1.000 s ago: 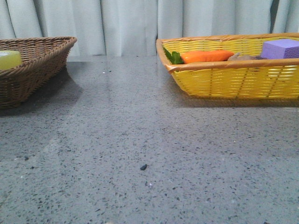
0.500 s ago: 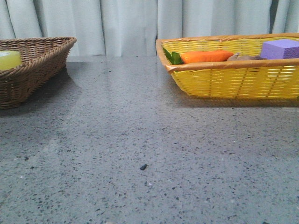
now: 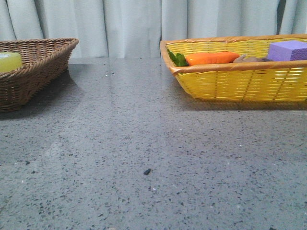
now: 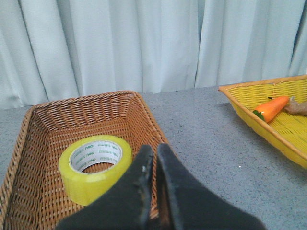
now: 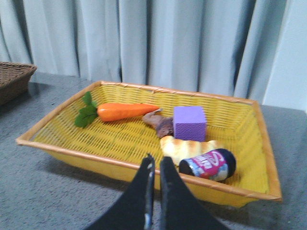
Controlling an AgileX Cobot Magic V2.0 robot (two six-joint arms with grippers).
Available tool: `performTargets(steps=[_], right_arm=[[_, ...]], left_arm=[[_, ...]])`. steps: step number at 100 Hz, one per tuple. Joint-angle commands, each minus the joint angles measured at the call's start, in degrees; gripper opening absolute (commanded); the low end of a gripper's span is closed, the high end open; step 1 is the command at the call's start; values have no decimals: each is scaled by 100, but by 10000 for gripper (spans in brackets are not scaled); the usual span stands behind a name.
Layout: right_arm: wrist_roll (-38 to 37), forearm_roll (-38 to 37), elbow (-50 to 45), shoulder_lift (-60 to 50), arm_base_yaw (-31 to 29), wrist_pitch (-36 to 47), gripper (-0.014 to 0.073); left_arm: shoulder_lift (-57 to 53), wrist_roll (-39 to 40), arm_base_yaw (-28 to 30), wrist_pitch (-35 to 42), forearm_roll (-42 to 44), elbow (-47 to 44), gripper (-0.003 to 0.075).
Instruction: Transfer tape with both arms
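Note:
The tape [image 4: 95, 167], a yellow roll with a white core and green lettering, lies flat in the brown wicker basket [image 4: 43, 120]. In the front view only a sliver of the tape [image 3: 9, 61] shows over the brown basket's rim [image 3: 43, 60] at the far left. My left gripper [image 4: 154, 152] is shut and empty, hovering over the basket's near right rim, just beside the roll. My right gripper [image 5: 156, 163] is shut and empty, held before the near rim of the yellow basket [image 5: 72, 148]. Neither gripper appears in the front view.
The yellow basket [image 3: 230, 84] at the right holds an orange carrot [image 5: 125, 110], a purple foam block [image 5: 190, 123], a brown piece, a bread-like item [image 5: 184, 145] and a small can [image 5: 208, 165]. Grey speckled tabletop [image 3: 144, 143] lies between the baskets. Curtains hang behind.

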State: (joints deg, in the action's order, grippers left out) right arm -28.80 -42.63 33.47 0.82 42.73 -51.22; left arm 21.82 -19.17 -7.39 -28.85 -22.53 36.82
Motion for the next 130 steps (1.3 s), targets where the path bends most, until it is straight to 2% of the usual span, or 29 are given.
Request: performTargets(steps=[1, 21, 36, 101, 109, 115, 123, 130], right_arm=[[-18, -441, 68, -58, -29, 352, -74], [-18, -493, 59, -172, -29, 152, -74], [-18, -493, 59, -172, -29, 139, -74], [-18, -493, 59, -172, -29, 139, -74], [-18, -493, 59, -172, -29, 139, -74], [-18, -493, 59, -172, -29, 139, -74], [-18, -493, 59, -172, -29, 139, -74], [-18, -493, 59, -172, -29, 139, -74]], left_arm=[[-425, -1, -6, 582, -160, -253, -20], [-1386, -1, -6, 678, -160, -1009, -20], [-1805, -1, -6, 645, -160, -1239, -20], [-1847, -1, -6, 654, -160, -1507, -20], [-1847, -1, 6, 841, -104, -1636, -20], [-1847, 11, 19, 1124, 394, -1798, -20], [-1860, 406, 57, 1882, 1173, -2167, -20], [-1860, 826, 71, 2483, 1417, -2554, -20]])
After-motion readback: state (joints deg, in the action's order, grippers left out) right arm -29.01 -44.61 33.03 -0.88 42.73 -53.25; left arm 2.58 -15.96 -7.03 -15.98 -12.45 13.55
